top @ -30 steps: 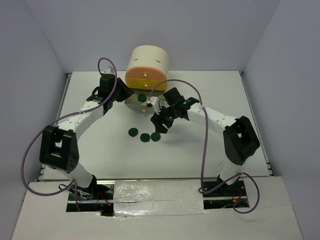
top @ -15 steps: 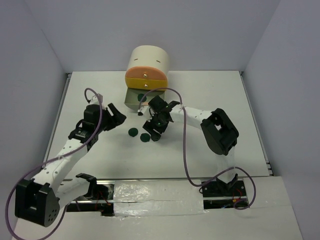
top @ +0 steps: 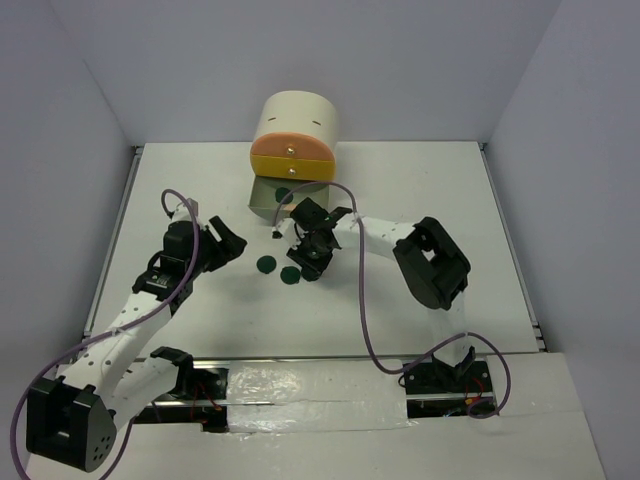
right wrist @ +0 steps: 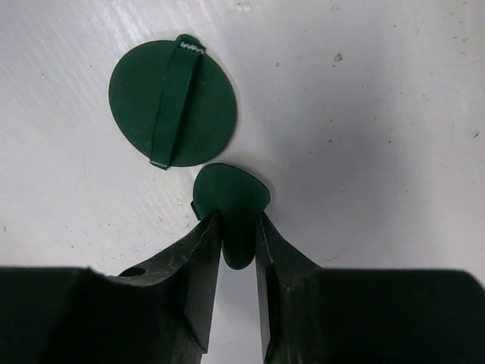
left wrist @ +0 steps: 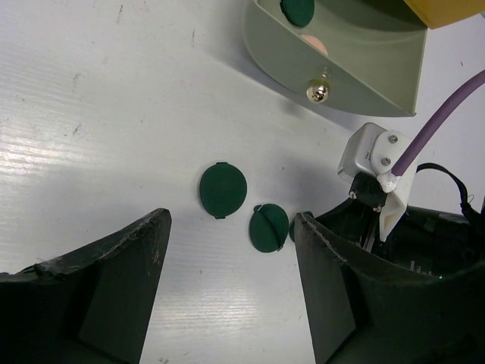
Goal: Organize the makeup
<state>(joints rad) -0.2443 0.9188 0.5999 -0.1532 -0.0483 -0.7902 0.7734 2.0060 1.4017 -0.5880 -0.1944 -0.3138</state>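
Two dark green discs [top: 266, 264] [top: 290, 275] lie flat on the white table in front of the cabinet. My right gripper [top: 312, 264] is down at the table, shut on a third green disc [right wrist: 231, 205], which it pinches on edge between its fingers. Beside it lies a green disc with a strap [right wrist: 173, 102]. My left gripper [top: 228, 240] is open and empty, left of the discs, which show between its fingers [left wrist: 223, 189] [left wrist: 268, 227]. A fourth green disc [left wrist: 297, 9] and a peach puff [left wrist: 314, 44] lie in the open grey-green drawer [top: 262, 205]. Sticks, palettes and the pinkish square are out of view.
The cream drum cabinet [top: 295, 115] stands at the back centre with its orange drawer [top: 291, 160] above the open lower drawer, whose brass knob [left wrist: 318, 92] faces the arms. Purple cables loop over both arms. Grey walls close in on the table's sides.
My left arm has pulled back from the cabinet to the near left. My right gripper has moved down onto the rightmost disc and shut on it.
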